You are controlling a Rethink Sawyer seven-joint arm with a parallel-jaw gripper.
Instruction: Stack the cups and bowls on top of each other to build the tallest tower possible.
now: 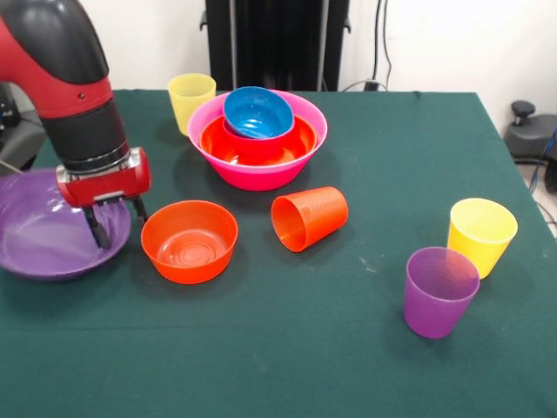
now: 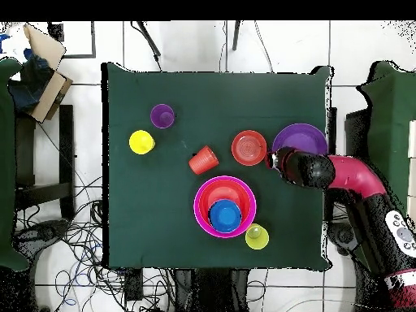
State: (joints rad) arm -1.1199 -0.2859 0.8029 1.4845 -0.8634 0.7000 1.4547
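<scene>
1. The wide shallow purple bowl point(image 1: 39, 231) sits at the table's edge, under the arm. It looks like light, stiff, glossy plastic, likely slippery; my judgement is that the thin rim is the only place to pinch it, one finger inside and one outside.
2. The gripper point(image 1: 116, 222) hangs over that bowl's rim on the side nearest the small orange bowl point(image 1: 189, 239). Its two dark fingers are spread apart and hold nothing; one points down inside the bowl and the other outside the rim.
3. The tower point(image 1: 258, 138) stands further back: a big pink bowl holding a wide orange bowl, with a blue bowl point(image 1: 258, 111) tilted on top.
4. An orange cup point(image 1: 309, 217) lies on its side near the small orange bowl.
5. One yellow cup point(image 1: 191, 98) stands upright just beside the tower.
6. A second yellow cup point(image 1: 481, 235) and a purple cup point(image 1: 439, 291) stand together, well apart from the rest.
</scene>
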